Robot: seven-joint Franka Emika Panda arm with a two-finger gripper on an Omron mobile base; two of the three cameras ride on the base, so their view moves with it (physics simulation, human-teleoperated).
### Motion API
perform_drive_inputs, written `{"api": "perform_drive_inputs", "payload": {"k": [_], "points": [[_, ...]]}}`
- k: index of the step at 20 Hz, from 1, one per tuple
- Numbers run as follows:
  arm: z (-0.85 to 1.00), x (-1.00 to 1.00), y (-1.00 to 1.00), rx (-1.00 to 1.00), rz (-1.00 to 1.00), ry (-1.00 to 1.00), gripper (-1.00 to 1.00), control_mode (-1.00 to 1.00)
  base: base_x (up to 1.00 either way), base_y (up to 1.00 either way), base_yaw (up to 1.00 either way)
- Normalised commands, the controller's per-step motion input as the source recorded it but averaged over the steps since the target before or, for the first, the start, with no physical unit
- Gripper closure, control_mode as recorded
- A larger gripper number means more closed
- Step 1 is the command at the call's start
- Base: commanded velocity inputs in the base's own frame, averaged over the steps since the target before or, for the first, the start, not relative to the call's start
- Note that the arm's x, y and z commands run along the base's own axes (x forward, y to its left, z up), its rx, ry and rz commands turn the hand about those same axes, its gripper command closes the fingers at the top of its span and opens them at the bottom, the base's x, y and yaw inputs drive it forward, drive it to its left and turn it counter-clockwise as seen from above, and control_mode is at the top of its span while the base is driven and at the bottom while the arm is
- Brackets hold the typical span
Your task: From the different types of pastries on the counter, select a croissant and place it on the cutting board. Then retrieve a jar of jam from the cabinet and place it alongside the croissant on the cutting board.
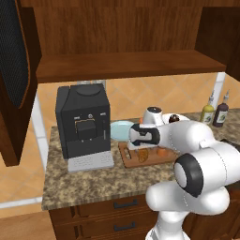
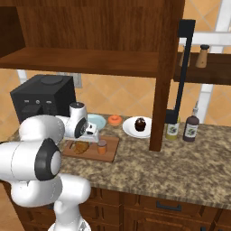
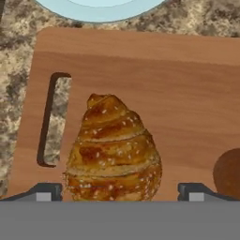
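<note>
Nothing to read anywhere here. The black coffee machine (image 1: 83, 121) at left of the left base view has a small panel on its front, but no letters or numbers come through on it. The two bottles (image 2: 182, 128) at right of the right base view wear pale labels, with dark markings but no readable words. The cutting board (image 3: 154, 89) in the hand view is plain wood grain, no stamp or mark.

Speckled granite counter (image 2: 189, 158) bearing a black coffee machine (image 1: 83, 122), pale blue plate (image 2: 96, 121), cutting board (image 3: 154, 84), orange donut (image 2: 114, 119), cupcake's white plate (image 2: 131, 127) and two bottles (image 2: 182, 128).
</note>
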Motion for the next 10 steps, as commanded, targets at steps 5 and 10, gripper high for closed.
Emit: {"api": "perform_drive_inputs", "payload": {"k": [5, 10], "points": [[0.28, -0.99, 0.17, -0.01, 0.10, -0.01, -1.00, -1.00, 0.00, 0.00, 0.00], [0.23, -1.00, 0.08, 0.00, 0.10, -0.11, -1.00, -1.00, 0.00, 0.00, 0.00]]}}
